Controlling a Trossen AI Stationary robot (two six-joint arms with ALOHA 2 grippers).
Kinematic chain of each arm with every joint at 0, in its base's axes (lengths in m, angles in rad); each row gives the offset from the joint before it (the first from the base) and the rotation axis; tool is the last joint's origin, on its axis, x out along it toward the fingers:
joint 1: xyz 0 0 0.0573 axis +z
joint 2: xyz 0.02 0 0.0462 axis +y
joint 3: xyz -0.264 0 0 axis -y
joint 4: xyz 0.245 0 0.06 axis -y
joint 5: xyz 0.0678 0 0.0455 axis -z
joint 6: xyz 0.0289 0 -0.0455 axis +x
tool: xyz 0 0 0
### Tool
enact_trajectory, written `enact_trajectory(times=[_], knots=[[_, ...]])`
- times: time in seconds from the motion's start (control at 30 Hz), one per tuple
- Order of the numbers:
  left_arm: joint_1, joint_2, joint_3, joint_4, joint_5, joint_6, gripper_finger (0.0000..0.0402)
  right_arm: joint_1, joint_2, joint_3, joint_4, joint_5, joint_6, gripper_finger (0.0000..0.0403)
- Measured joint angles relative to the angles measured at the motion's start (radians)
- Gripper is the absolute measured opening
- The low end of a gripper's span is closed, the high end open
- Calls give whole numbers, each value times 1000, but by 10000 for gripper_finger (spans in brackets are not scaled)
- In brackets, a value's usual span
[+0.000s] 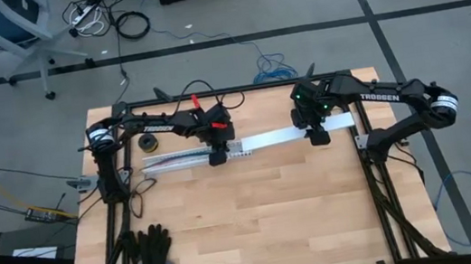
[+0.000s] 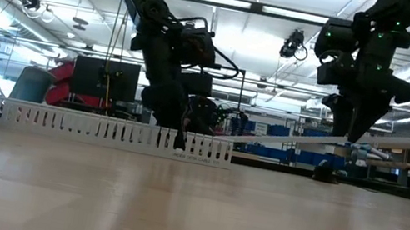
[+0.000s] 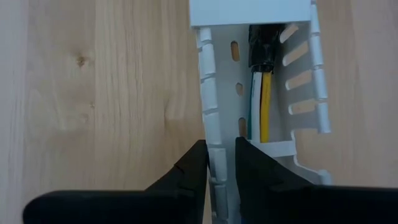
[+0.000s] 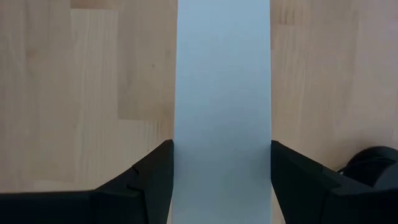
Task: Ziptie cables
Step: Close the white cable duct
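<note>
1. A wooden surface (image 1: 255, 211) carried a long white slotted channel (image 1: 189, 160) lying left to right across its far half, with a flat white cover strip (image 1: 277, 137) running on from its right end toward the right arm
2. The left hand (image 3: 221, 163) was down at the channel's right end, its two dark fingers (image 3: 186, 177) pressed close together and pinching one slotted side wall of the channel between them
3. The cables (image 3: 261, 106) lay inside the channel, just beyond the left hand; yellow and white wires ran lengthwise along its floor, ending at a small dark plug
4. The right hand (image 4: 221, 171) sat at the far right of the surface, its fingers (image 4: 152, 177) spread wide and closed against both long edges of the cover strip
5. In the level view the cover strip rose at a slant from the channel up to the right hand
6. Black gloves (image 1: 152, 257) lay at the near left corner, well apart from both arms
</note>
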Motion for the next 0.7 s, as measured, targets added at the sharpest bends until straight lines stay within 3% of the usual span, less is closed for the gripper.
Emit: enact_trajectory(times=[0.37, 0.7], knots=[[-1, 0, 0, 6, 0, 0, 53, -43, -25, 0, -8, -119, 39, 215], [0, 0, 0, 17, -5, 0, 53, -43, -27, 0, -25, -99, 23, 215]])
